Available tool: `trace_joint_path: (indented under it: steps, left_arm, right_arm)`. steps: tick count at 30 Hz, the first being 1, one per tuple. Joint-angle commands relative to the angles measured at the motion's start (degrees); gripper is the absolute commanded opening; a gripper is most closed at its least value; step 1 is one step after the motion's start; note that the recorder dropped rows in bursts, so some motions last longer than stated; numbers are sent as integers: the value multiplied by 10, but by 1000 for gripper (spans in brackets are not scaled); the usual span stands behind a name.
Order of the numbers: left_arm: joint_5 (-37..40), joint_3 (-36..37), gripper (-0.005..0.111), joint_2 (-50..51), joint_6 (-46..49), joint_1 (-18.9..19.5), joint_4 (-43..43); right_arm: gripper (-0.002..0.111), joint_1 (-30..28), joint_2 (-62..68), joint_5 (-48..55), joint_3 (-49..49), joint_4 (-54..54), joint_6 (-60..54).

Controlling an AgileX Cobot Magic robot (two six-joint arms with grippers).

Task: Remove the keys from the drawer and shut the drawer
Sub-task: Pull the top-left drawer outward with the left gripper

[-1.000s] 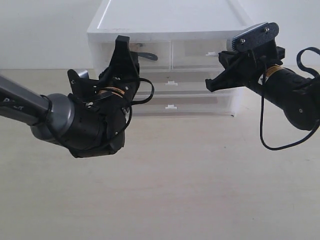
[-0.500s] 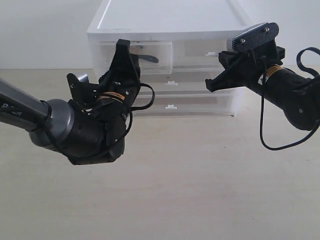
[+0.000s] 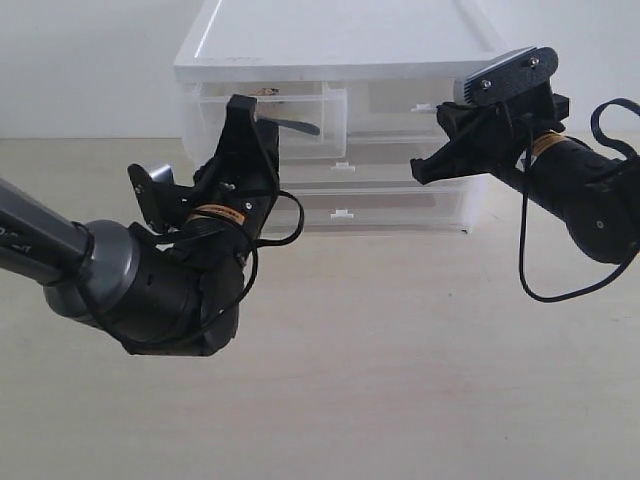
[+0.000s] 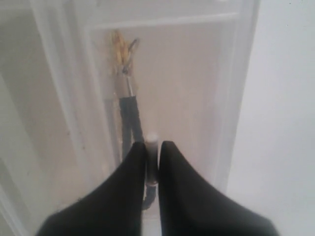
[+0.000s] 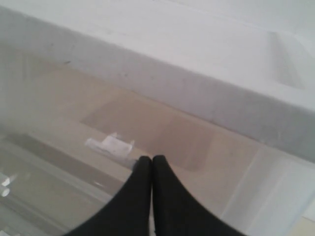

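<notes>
The drawer (image 3: 312,140), the left one of the unit's top pair, stands partly pulled out. My left gripper (image 3: 250,108) is shut on its small white tab handle (image 4: 152,139), which shows between the black fingertips. Through the translucent drawer (image 4: 192,88) the keys (image 4: 123,59) lie inside: gold rings with a black strap (image 4: 130,118) running toward the handle. In the exterior view the strap (image 3: 296,126) shows just behind the drawer front. My right gripper (image 3: 421,172) is shut and empty, hovering in front of the unit's right side.
The white drawer unit (image 3: 340,50) stands at the back of a pale wooden table (image 3: 400,380). The matching right-hand drawer (image 3: 400,100) is closed, its tab (image 5: 110,144) just beyond my right fingertips (image 5: 142,164). Two full-width drawers (image 3: 380,205) sit below.
The left gripper has drawn back toward the table's front with the handle, and the drawer has slid out of the unit. The right arm has not moved.
</notes>
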Motion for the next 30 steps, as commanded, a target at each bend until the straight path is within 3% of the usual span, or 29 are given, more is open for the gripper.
trace_joint_path:
  steps: [1,27,30]
  left_arm:
    - [-2,16,4,-9,-1,-23,-2]
    - [-2,25,4,-19,3,-37,22]
    - [-2,25,11,-19,3,-37,23]
  right_arm:
    - [0,-7,2,-31,-15,37,-1]
    - [0,-7,2,-31,-15,37,4]
    - [0,-7,2,-31,-15,37,5]
